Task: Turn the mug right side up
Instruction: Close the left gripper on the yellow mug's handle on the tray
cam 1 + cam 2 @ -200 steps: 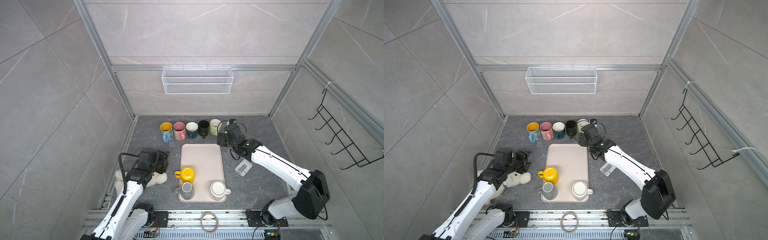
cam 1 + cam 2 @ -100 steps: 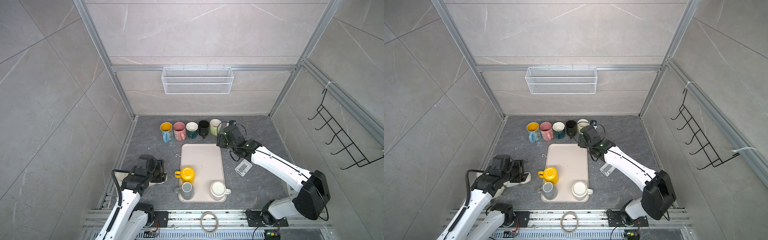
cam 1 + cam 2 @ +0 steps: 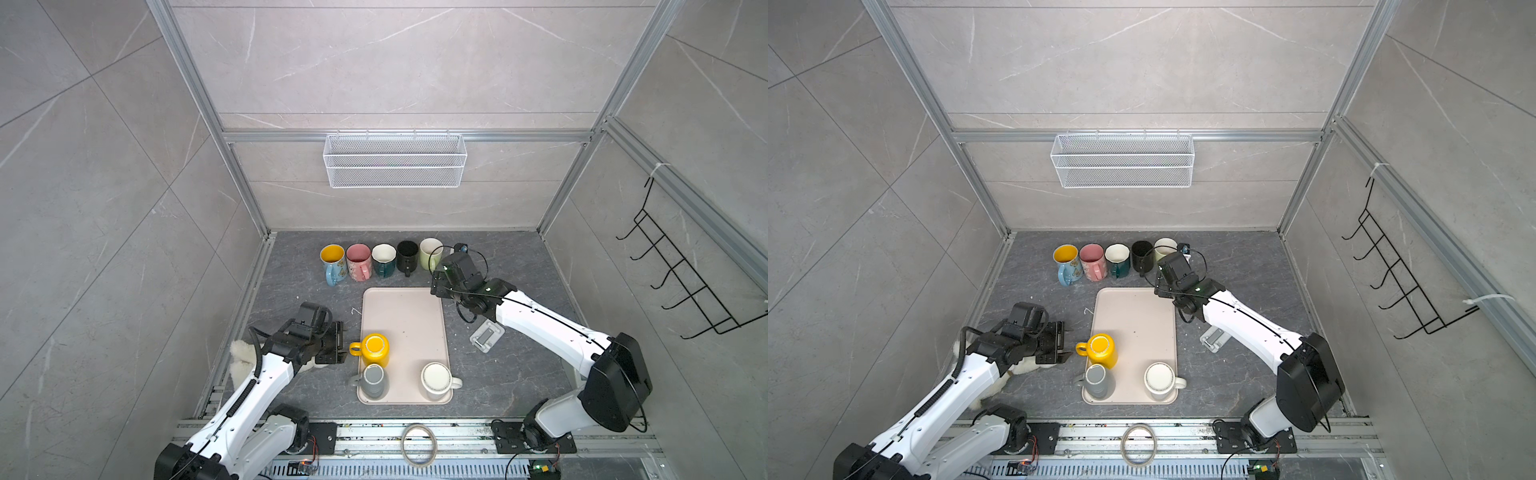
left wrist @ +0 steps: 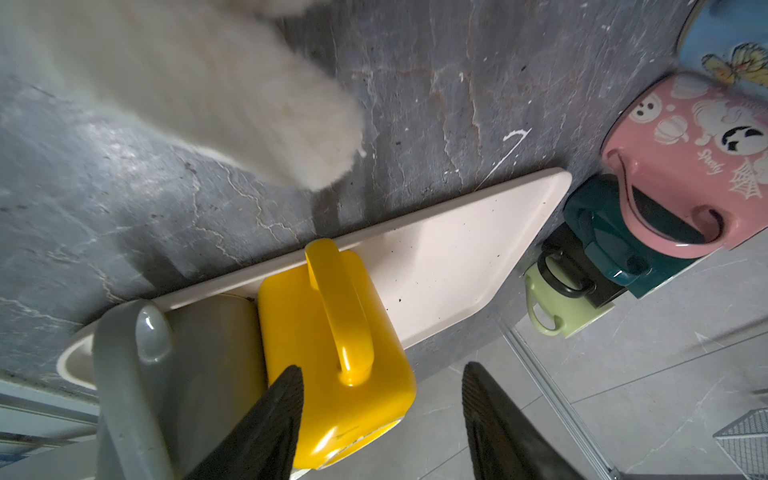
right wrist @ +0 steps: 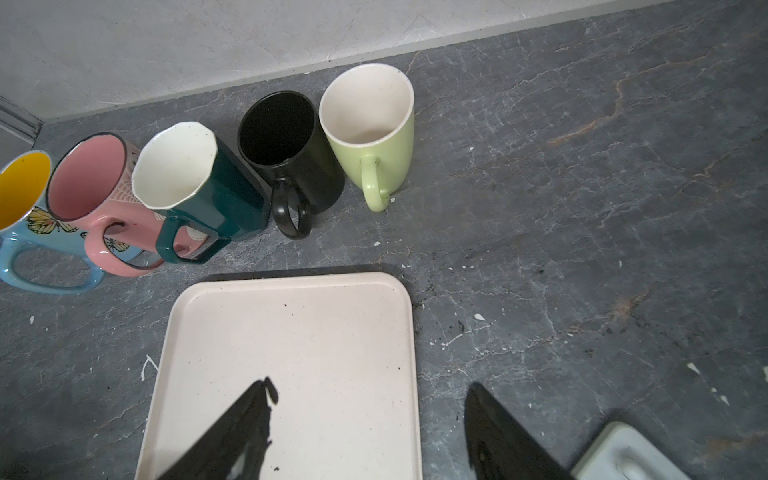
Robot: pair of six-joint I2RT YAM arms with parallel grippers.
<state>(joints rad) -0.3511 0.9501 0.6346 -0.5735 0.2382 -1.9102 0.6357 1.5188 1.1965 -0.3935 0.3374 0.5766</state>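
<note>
A yellow mug stands upside down on the beige tray, its handle pointing left. My left gripper is open just left of that handle. In the left wrist view the handle of the yellow mug lies in line with the gap of the left gripper; whether they touch I cannot tell. A grey mug and a white mug also stand base up on the tray. My right gripper hangs open and empty over the tray's far right corner.
Several upright mugs line the back wall. A fluffy white cloth lies under my left arm. A small grey block sits right of the tray. A wire basket hangs on the back wall.
My left arm has swung from above the fluffy cloth rightwards to the yellow mug's handle. The right arm has barely moved.
</note>
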